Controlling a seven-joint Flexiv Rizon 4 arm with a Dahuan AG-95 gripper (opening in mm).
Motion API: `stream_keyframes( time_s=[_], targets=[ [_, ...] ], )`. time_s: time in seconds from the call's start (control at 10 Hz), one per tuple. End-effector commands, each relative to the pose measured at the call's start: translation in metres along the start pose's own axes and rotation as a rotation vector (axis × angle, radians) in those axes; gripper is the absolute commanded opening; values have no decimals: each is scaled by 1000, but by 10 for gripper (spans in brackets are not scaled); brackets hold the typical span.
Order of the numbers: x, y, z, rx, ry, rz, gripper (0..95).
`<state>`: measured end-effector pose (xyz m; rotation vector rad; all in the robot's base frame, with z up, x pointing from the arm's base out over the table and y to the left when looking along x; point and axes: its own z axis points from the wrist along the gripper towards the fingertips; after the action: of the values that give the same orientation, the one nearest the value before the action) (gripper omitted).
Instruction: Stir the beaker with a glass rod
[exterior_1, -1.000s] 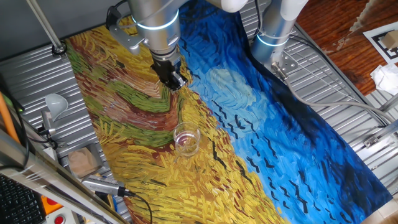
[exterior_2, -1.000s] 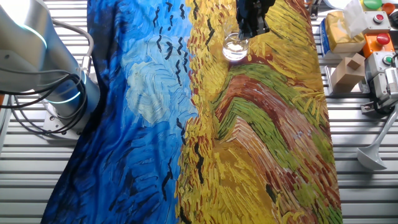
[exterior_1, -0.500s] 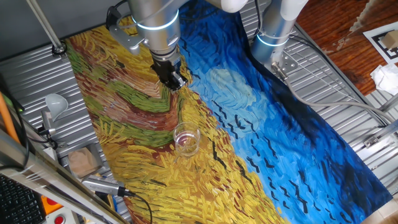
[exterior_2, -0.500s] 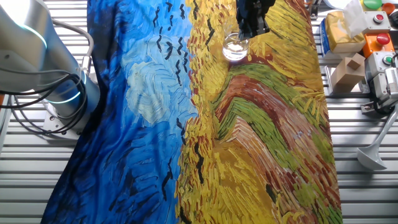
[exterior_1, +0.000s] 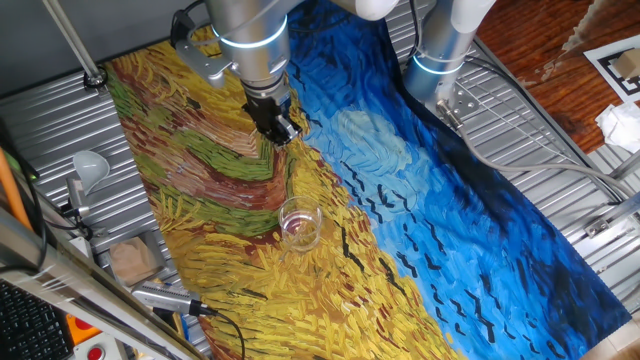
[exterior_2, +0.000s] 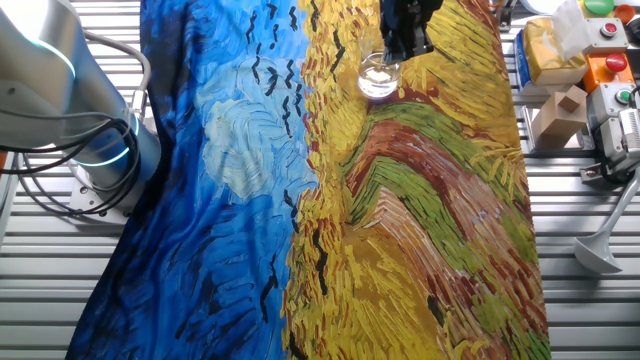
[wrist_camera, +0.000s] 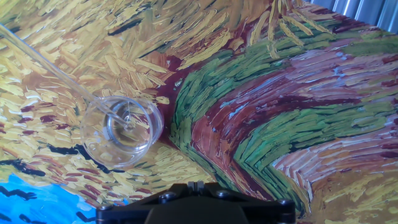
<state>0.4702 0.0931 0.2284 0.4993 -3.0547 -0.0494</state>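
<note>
The beaker (wrist_camera: 121, 130) is a small clear glass on the yellow part of the painted cloth. It also shows in one fixed view (exterior_1: 300, 224) and in the other fixed view (exterior_2: 379, 75). A thin glass rod (wrist_camera: 62, 74) leans in it, its lower end on the beaker's bottom and its upper end running out of the hand view at top left. My gripper (wrist_camera: 196, 185) hangs above the green and brown strokes beside the beaker, apart from rod and glass. Its jaws look closed with nothing between them. It also shows in both fixed views (exterior_1: 283, 132) (exterior_2: 408, 45).
The painted cloth (exterior_1: 450, 230) covers the table. A white ladle (exterior_1: 88, 165) (exterior_2: 600, 250) lies off the cloth's edge. A second arm's base (exterior_1: 440, 50) (exterior_2: 70, 110) stands by the blue side. Small boxes (exterior_2: 560, 110) and control gear sit beside the cloth.
</note>
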Motion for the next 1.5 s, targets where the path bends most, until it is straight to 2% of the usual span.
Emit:
stream_keyframes(
  time_s=[0.1, 1.2, 1.5],
  targets=[
    [0, 0, 0, 0, 0, 1, 0],
    [0, 0, 0, -2, -2, -5, 0],
    [-6, 1, -6, -2, -4, -28, 0]
  ],
)
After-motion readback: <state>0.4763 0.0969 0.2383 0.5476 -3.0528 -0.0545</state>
